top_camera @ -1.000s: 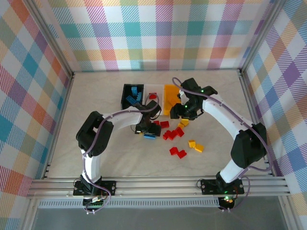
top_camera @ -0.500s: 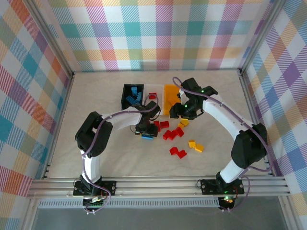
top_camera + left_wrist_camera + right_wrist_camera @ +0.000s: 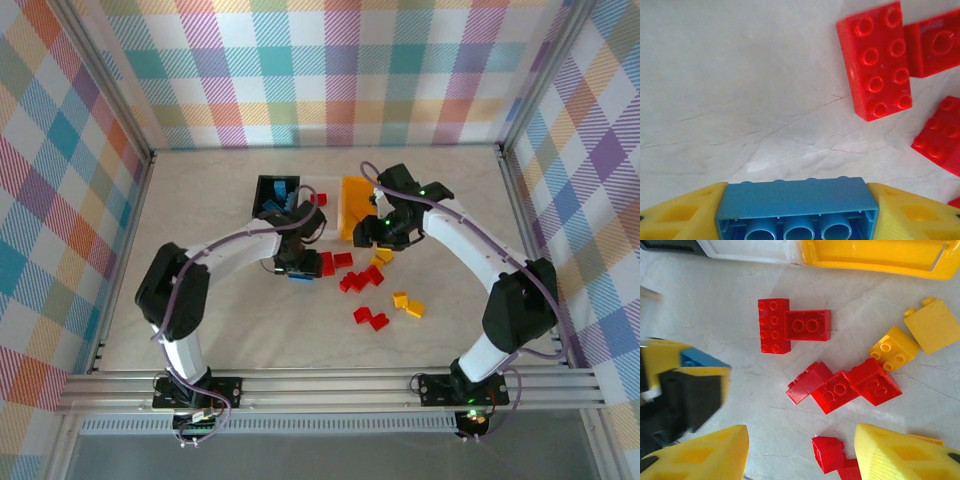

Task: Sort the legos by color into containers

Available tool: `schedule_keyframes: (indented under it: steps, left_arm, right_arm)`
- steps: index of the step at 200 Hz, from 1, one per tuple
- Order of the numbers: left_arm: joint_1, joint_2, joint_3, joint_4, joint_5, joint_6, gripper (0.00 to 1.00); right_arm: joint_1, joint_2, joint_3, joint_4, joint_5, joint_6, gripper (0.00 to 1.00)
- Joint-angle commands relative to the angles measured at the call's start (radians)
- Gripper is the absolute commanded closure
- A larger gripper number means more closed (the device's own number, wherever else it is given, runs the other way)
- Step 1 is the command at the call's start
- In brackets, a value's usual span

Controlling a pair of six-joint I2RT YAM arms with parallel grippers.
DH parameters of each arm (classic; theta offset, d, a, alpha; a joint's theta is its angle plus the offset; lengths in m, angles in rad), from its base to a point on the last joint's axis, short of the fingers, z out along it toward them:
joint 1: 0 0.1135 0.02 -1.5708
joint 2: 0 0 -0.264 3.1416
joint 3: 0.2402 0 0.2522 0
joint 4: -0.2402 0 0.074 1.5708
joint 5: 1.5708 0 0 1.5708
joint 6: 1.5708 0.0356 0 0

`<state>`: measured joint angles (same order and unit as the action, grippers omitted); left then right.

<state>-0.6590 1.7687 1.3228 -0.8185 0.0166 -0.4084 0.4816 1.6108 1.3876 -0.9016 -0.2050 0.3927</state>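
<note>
Since 1.0 s ago: the left arm has swung its elbow out toward 9 o'clock and stretched. The left hand [image 3: 297,262] has shifted slightly toward 11 o'clock in the top view, taking the blue brick [image 3: 799,199] with it. Right arm: no change noted.

Left hand: fingers clamped on the two short end faces of the blue brick. Likely reason: those ends are flat and parallel, so the fingers seat squarely. The hollow underside, with round tubes, faces the wrist camera; the studs point away. The brick is clear of the bench [image 3: 740,100].

Probable destination: the black bin [image 3: 260,195], at 12 o'clock from the left hand and already holding blue pieces. The clear bin [image 3: 330,185] sits just beside it at 3 o'clock with one red piece inside. The yellow-orange bin [image 3: 352,200] is next along, again at 3 o'clock.

Right hand [image 3: 383,232]: fingers apart, nothing between them, poised over the loose pile by the yellow-orange bin. It is probably stationed there for reach. In its wrist view the yellow bricks [image 3: 894,347] lie at 2 o'clock and the red bricks [image 3: 845,385] near centre.

Materials:
- Bricks: glossy hard moulded plastic, square-edged blocks with round studs. One yellow piece lies with a smooth face up.
- Fingers: matte yellow, with diamond-shaped recesses.
- Bench: pale, stone-patterned with fine grey veins. It looks smooth, so a nudged brick would likely skid.
</note>
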Motion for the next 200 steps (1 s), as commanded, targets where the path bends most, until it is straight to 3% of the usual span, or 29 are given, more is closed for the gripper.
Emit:
schedule_keyframes:
  steps: [1, 55, 106, 150, 187, 200]
  left_arm:
    - [0.079, -0.057, 0.076, -0.09, -0.02, 0.029, 0.41]
    - [0.272, 0.134, 0.361, -0.135, 0.001, 0.128, 0.41]
    - [0.332, 0.39, 0.653, -0.183, 0.009, 0.163, 0.4]
    - [0.354, 0.478, 0.765, -0.205, 0.023, 0.165, 0.23]
    - [0.354, 0.448, 0.757, -0.195, 0.039, 0.166, 0.05]
    - [0.354, 0.428, 0.75, -0.197, 0.041, 0.168, 0.04]
  right_arm:
    - [0.002, -0.016, -0.006, 0.027, -0.033, 0.024, 0.42]
    - [0.002, 0.034, 0.084, -0.018, -0.041, -0.001, 0.42]
    - [0.004, 0.053, 0.115, -0.049, -0.053, -0.015, 0.42]
    - [0.011, 0.031, 0.058, -0.052, -0.053, -0.025, 0.42]
    - [0.064, 0.038, 0.029, -0.066, -0.026, -0.032, 0.42]
    - [0.079, 0.034, 0.017, -0.067, -0.02, -0.029, 0.42]
